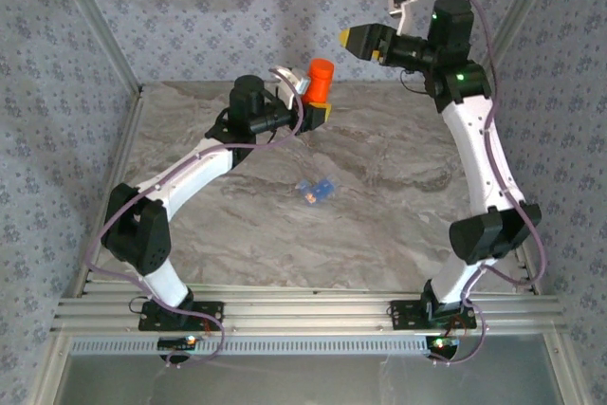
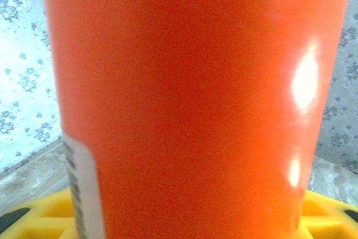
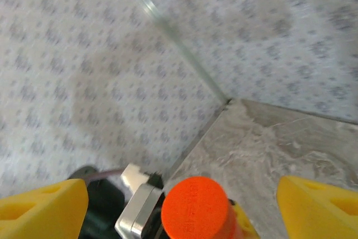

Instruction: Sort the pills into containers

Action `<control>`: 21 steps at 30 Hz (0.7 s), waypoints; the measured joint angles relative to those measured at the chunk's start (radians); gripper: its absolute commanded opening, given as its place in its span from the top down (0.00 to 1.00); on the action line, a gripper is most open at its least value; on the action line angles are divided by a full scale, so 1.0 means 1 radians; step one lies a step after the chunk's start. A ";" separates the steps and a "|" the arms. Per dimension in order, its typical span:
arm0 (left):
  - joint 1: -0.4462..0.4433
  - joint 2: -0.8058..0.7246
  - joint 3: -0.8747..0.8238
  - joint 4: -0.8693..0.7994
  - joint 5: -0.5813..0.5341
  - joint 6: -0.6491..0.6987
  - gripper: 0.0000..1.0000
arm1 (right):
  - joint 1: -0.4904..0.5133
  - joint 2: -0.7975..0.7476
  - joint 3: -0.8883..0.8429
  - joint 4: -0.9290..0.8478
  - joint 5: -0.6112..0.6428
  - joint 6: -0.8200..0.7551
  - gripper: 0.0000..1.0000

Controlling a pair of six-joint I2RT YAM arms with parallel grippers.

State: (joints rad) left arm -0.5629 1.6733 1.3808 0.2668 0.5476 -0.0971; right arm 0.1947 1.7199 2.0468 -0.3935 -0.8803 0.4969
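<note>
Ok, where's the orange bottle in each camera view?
Top external: bottle upper centre, in the left claw.
Left wrist: bottle close up, across the middle.
Right wrist: bottle bottom centre, seen from above.
Shared landmark: the grey marble table.

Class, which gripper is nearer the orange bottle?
Left. The left gripper holds the orange bottle upright; the right gripper hangs open above it and to its right, apart.

Top view overlooks the whole counter [image 1: 398, 206]; left wrist sits tight against the orange bottle [image 2: 184, 104]; right wrist looks down onto it.
</note>
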 measured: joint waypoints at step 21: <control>0.000 0.000 0.032 -0.009 0.089 -0.051 1.00 | 0.070 0.125 0.086 -0.180 -0.142 -0.152 0.30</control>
State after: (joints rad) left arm -0.5629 1.6733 1.4132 0.2577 0.6361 -0.1486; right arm 0.2649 1.8450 2.1326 -0.5739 -1.0222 0.3447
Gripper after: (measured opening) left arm 0.531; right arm 0.724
